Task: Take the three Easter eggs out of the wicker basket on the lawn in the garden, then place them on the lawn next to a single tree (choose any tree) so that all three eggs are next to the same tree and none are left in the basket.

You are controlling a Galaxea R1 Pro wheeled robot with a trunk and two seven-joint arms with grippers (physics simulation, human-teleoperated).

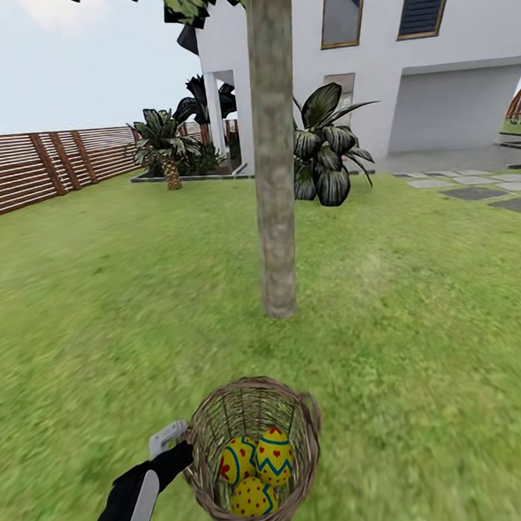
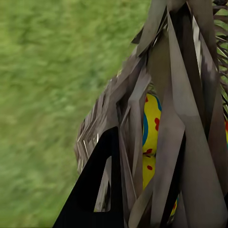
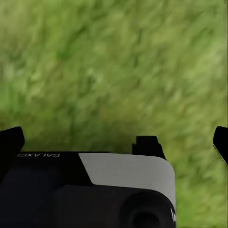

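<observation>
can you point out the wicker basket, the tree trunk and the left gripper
wicker basket [image 1: 306, 437], head view, on its right wall
tree trunk [image 1: 275, 173], head view, mid trunk
left gripper [image 1: 181, 447], head view, at the fingertips on the basket's rim

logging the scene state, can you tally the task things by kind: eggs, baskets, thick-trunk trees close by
Easter eggs, all inside the basket: 3
wicker basket, its rim at the left gripper: 1
thick-trunk tree on the lawn just beyond the basket: 1
Total: 5
</observation>
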